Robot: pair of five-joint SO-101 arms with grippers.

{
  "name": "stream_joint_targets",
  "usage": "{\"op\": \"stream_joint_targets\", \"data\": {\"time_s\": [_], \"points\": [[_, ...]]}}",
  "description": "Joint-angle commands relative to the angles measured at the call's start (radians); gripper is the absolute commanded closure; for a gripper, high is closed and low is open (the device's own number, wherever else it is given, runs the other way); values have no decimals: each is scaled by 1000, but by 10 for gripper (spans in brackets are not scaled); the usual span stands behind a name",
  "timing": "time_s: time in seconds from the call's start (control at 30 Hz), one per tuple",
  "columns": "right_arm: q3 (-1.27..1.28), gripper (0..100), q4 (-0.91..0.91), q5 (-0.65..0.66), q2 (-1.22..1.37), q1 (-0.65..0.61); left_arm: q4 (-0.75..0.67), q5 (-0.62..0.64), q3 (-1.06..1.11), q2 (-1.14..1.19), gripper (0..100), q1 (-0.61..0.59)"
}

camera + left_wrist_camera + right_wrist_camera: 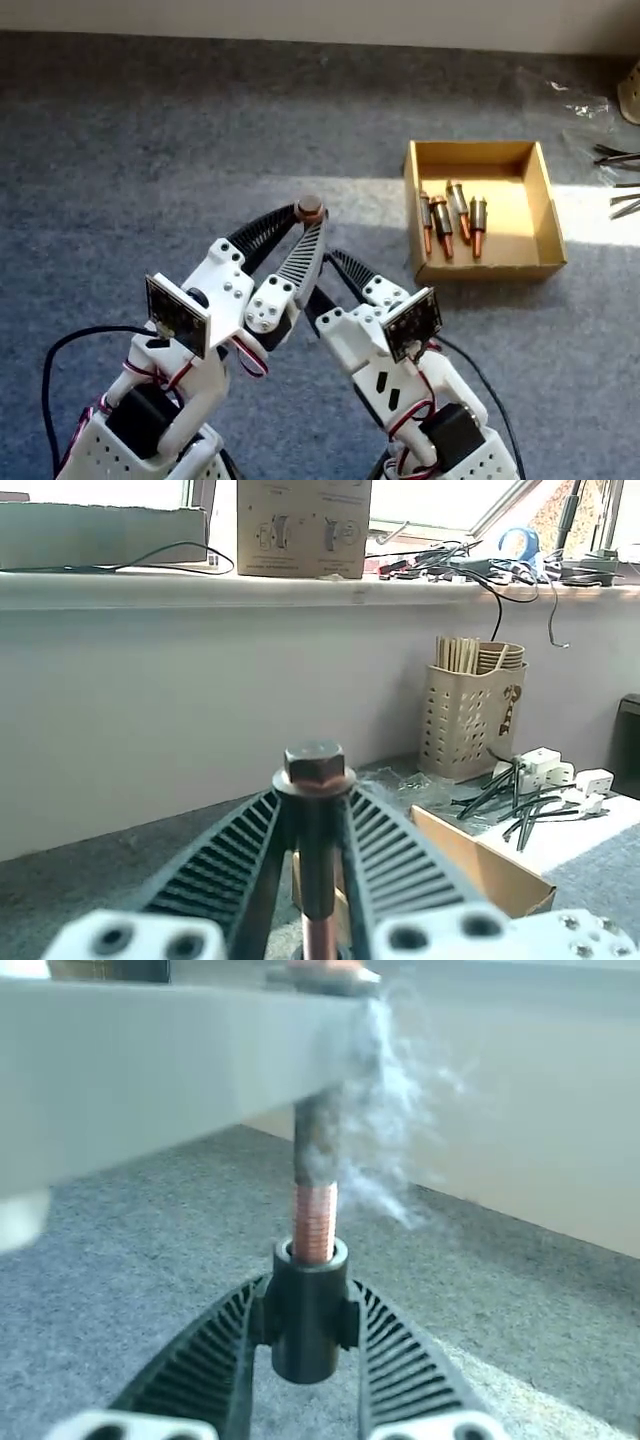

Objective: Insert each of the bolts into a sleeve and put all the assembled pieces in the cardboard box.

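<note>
My left gripper (308, 220) is shut on a bolt (310, 209) and holds it upright above the grey carpet; its hex head (313, 765) stands just above the black fingers (240, 865). My right gripper (308, 1330) sits right below it, shut on a black sleeve (308, 1320). The bolt's copper thread (315, 1222) enters the sleeve's top opening. In the high view the right arm's finger (350, 268) runs under the left gripper. The cardboard box (485, 268) lies to the right and holds several assembled pieces (452, 215).
Black cable ends and a clear plastic bag (560, 100) lie beyond the box at the right edge. A beige basket of sticks (470, 715), white plugs (545, 770) and the box's corner (490, 865) stand by the wall. Grey carpet (150, 150) spreads to the left.
</note>
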Motion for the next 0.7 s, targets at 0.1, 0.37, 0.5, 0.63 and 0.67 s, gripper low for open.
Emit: {"op": "stream_joint_targets", "data": {"time_s": [0.1,0.37,0.5,0.63,0.67], "points": [[-61,994,-2,-5,-10,-12,-26,-9,13,-1,995,-13],[-62,994,-2,-3,-10,-4,-21,-12,39,-4,995,-15],[-68,994,39,-3,-10,-2,-23,-12,82,-7,995,-41],[-68,994,42,-3,-10,-2,-23,-11,87,-12,964,-38],[-68,994,42,-3,-10,-2,-23,-11,87,-12,930,-39]]}}
